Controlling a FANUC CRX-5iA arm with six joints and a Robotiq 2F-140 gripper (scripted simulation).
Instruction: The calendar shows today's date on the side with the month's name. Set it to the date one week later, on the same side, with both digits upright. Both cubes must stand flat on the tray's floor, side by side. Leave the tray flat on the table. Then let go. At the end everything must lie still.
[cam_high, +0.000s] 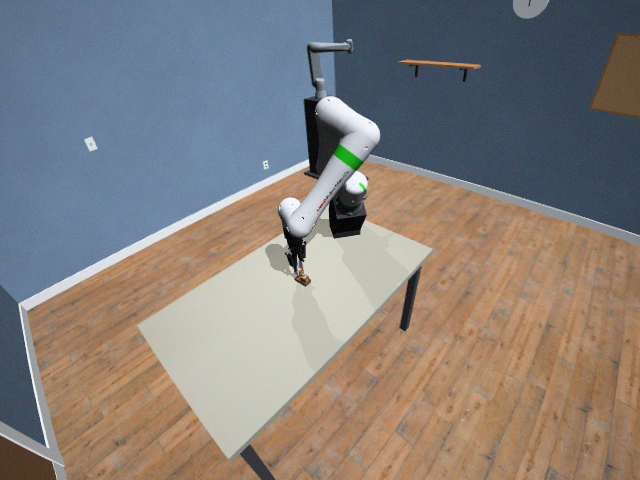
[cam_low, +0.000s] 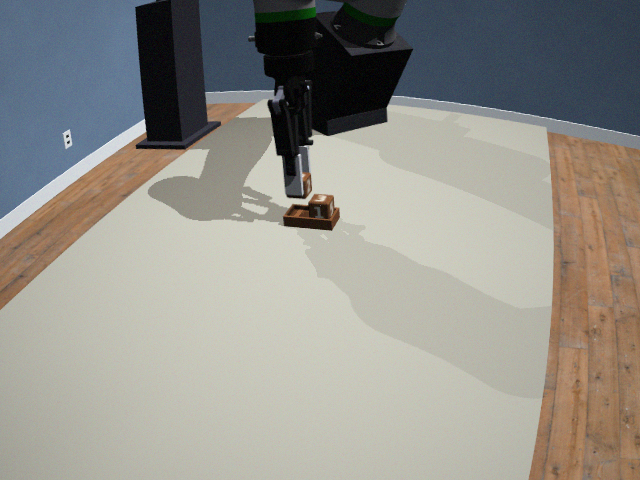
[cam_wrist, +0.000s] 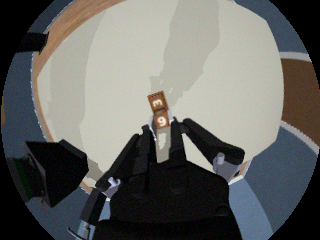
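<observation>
Gripped cube (cam_wrist: 160, 122), "9" face

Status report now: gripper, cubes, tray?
Gripper shut on one cube, above tray. Other cube sits in tray, right side. Left slot free, nothing blocking.

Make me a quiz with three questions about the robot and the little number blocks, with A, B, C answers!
1. Where is the cube that the gripper holds?
A. In the air, above the tray's open side
B. On the floor
C. On the wall shelf

2. How many cubes sit in the tray?
A. None
B. One
C. Three

3. What is the gripper doing?
A. Wide open
B. Shut on nothing
C. Shut on a cube

Answers:
1 A, it hangs just above the tray's vacant half.
2 B, only the cube showing 1 stands there.
3 C, a cube shows between its fingers.
</observation>
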